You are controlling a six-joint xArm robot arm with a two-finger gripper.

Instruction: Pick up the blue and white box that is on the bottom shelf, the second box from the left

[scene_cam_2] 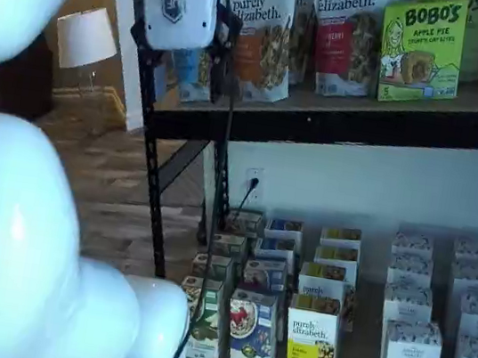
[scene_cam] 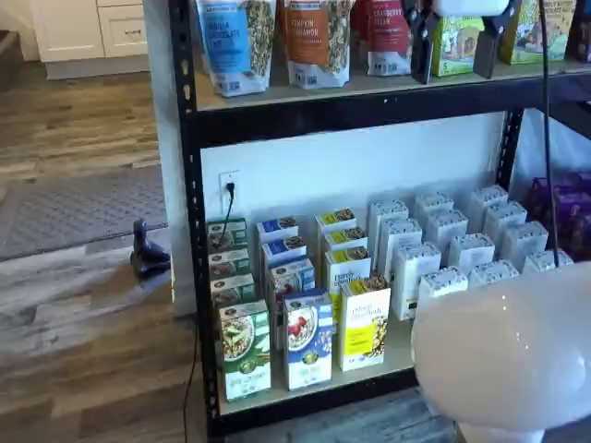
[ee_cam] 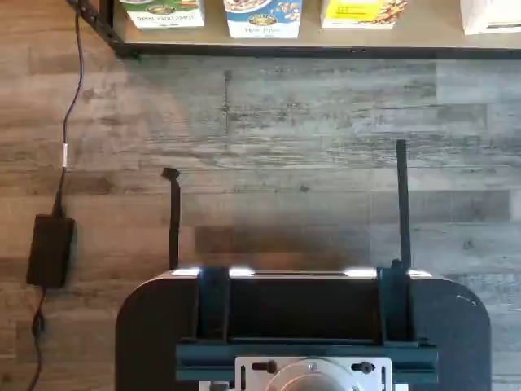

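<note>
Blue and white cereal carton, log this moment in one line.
blue and white cardboard carton: standing on bottom shelf | gripper: open, up high | contact: none

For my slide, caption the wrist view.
Start pose: wood floor below, bottom shelf ahead, blue and white box between green and yellow cartons.

I see my hand (scene_cam: pixel 454 41) hanging high in a shelf view, its two black fingers (scene_cam: pixel 422 46) pointing down with a plain wide gap between them and nothing held. Its white body (scene_cam_2: pixel 177 1) shows in a shelf view too, raised up and side-on. My arm's bulky white links (scene_cam_2: pixel 23 237) fill the foreground well below the hand.
</note>
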